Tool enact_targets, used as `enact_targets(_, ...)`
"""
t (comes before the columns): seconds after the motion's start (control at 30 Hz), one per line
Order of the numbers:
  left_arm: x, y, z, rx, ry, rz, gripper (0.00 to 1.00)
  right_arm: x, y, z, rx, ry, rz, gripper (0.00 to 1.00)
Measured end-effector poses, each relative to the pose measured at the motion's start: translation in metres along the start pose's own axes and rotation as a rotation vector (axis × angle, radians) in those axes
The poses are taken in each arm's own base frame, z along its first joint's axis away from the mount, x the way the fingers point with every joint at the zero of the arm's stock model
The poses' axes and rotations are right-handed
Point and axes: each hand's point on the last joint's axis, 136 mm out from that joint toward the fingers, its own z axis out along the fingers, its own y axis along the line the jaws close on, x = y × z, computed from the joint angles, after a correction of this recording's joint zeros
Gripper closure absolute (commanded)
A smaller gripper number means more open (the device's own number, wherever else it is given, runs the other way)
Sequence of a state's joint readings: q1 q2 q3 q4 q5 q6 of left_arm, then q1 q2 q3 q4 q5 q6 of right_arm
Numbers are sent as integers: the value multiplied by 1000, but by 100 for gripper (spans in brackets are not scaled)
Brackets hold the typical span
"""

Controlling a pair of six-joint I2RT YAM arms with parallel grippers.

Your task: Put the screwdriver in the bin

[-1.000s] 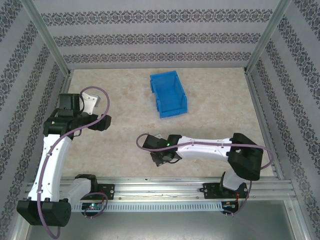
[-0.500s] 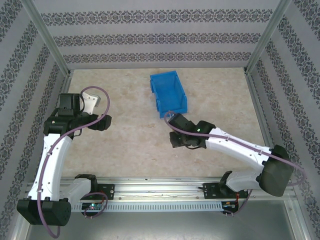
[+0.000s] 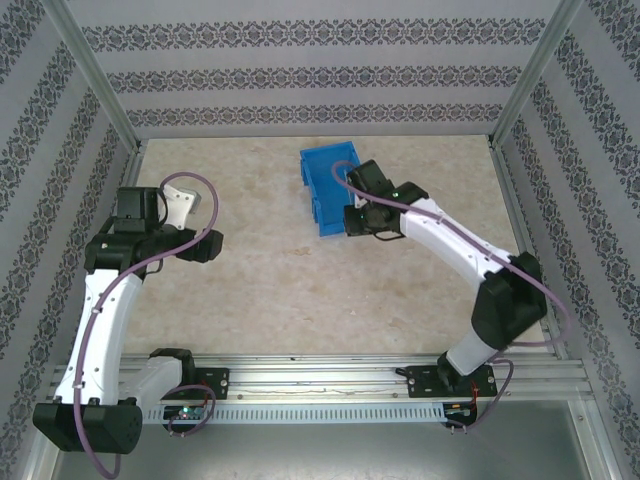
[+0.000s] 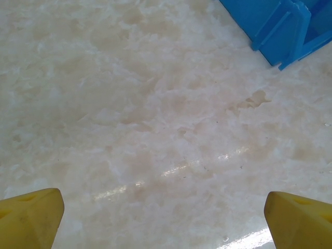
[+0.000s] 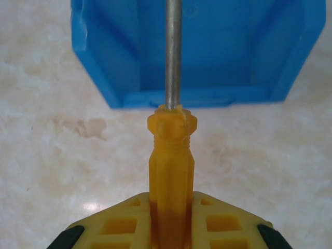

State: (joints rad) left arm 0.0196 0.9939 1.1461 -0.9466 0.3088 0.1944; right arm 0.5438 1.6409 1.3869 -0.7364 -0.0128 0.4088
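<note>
Left gripper (image 4: 166, 215) hangs over the bare table (image 4: 129, 104), yellow fingers (image 4: 31, 215) spread wide and empty (parked out of the way). Right of it sits the blue bin (image 3: 322, 190). Right gripper (image 5: 171, 223) clamps the screwdriver (image 5: 171, 155) by its handle, shaft reaching over the bin's low lip, apparently to drop it inside.

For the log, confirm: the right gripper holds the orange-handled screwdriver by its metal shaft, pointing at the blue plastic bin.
No. The right wrist view shows the right gripper holding the orange-handled screwdriver by its handle, pointing at the blue plastic bin.
</note>
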Motion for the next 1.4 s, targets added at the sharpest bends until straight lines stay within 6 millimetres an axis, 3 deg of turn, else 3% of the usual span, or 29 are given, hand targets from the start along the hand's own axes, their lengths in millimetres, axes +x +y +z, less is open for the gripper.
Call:
enact_targets(0.2, 3, -2, -3, 2, 3, 0, 1, -32, 0, 39, 4, 30, -20, 84)
enact_targets(0.43, 3, -2, -4, 2, 3, 0, 1, -49, 5, 81, 0, 66, -35, 84)
enact_targets(0.8, 3, -2, -5, 2, -4, 1, 1, -79, -7, 110, 6, 52, 3, 84)
enact_targets(1.4, 3, -2, -5, 2, -3, -10, 1, -71, -21, 154, 30, 116, 23, 83)
